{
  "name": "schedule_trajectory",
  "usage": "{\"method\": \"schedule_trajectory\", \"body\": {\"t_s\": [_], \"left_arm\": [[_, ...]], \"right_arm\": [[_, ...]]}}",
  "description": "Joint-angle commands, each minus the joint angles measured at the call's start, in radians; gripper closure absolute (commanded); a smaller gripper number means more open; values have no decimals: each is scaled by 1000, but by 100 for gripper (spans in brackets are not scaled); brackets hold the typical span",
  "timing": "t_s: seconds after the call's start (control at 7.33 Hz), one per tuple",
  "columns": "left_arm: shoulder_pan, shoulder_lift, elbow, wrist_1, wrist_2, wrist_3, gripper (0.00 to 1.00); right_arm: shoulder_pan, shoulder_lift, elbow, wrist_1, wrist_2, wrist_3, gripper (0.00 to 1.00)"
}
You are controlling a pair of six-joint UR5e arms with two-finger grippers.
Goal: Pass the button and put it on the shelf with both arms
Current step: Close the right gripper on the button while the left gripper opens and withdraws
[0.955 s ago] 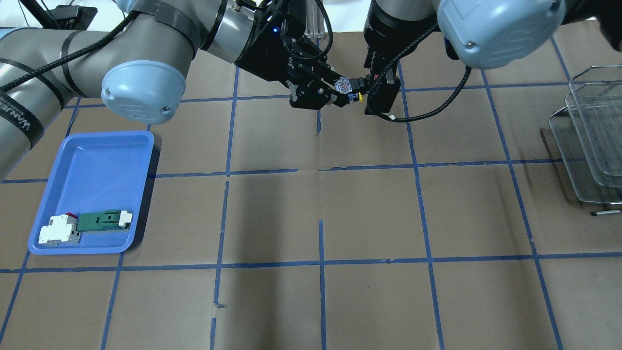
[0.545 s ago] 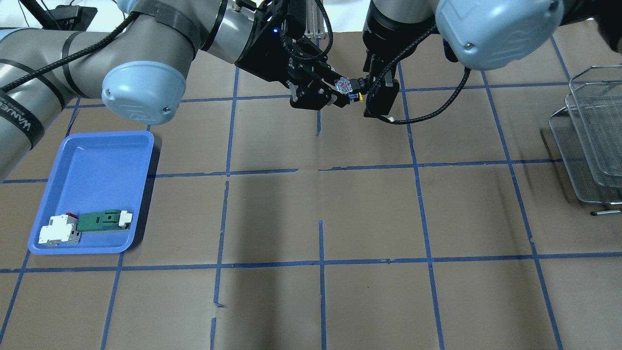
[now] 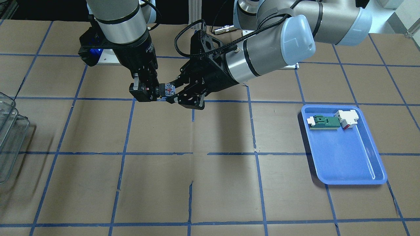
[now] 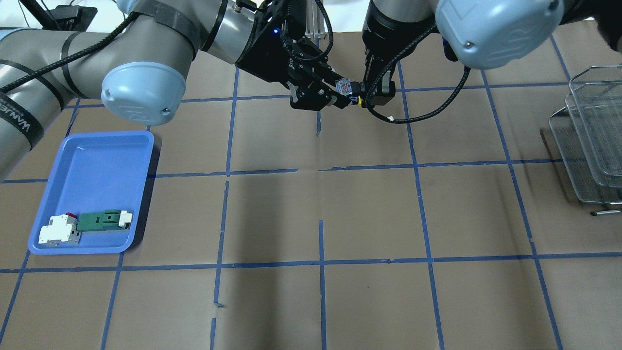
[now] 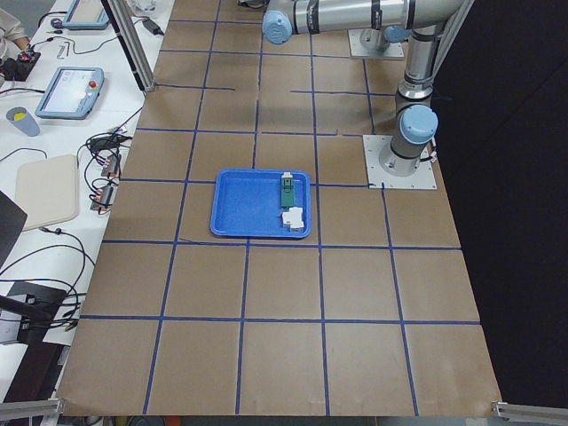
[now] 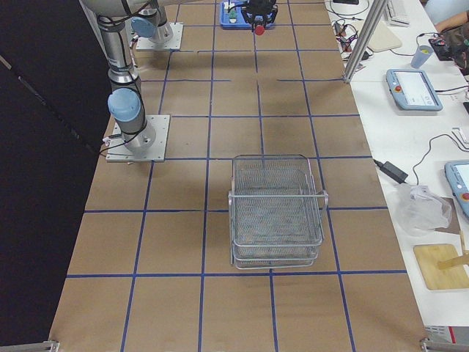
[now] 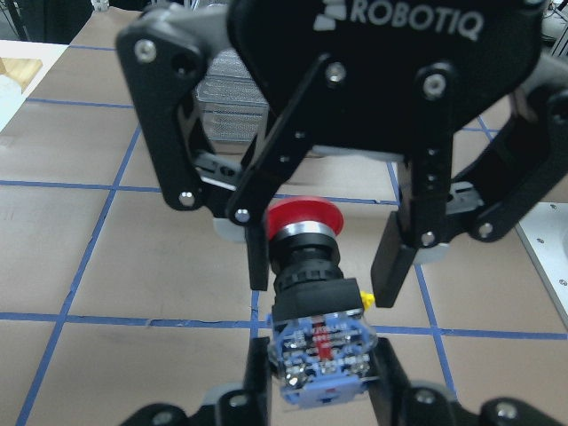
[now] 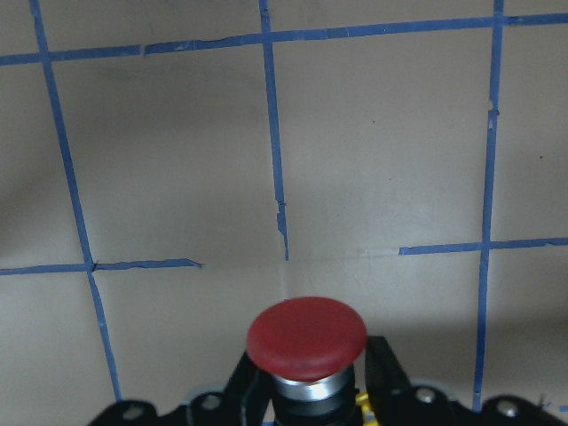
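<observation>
The button [image 7: 306,266], with red cap, black body and whitish terminal end, hangs in the air over the far middle of the table [image 4: 344,86]. My left gripper [image 4: 340,96] is shut on its terminal end. My right gripper [image 4: 363,95] faces it; its fingers [image 7: 392,266] straddle the black body, still apart, with a gap on one side. The red cap [image 8: 306,337] shows at the bottom of the right wrist view. In the front view the button [image 3: 169,89] sits between both grippers. The wire shelf [image 4: 593,141] stands at the right edge of the table.
A blue tray [image 4: 97,160] at the left holds a green-and-white flat part [image 4: 102,219] and a white block with red [image 4: 58,229]. The shelf also shows in the right side view [image 6: 277,213]. Brown paper with blue tape lines covers the table.
My right gripper has moved a little toward the left gripper, so its fingers now reach around the button. The left gripper and the button have stayed put.
</observation>
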Motion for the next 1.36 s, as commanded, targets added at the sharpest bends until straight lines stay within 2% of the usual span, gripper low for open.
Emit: {"method": "schedule_trajectory", "body": {"t_s": [0.0, 0.14, 0.27, 1.09, 1.23], "left_arm": [[1, -1, 0, 0, -1, 0, 75], [1, -1, 0, 0, -1, 0, 47], [-1, -1, 0, -2, -1, -5, 0], [-1, -1, 12, -5, 17, -45, 0], [1, -1, 29, -6, 26, -128, 0]], "right_arm": [[1, 2, -4, -2, 1, -2, 90], [1, 2, -5, -2, 1, -5, 94], [-1, 2, -7, -2, 2, -9, 96], [-22, 2, -8, -2, -1, -38, 97], [-27, 2, -8, -2, -4, -45, 97]]}}
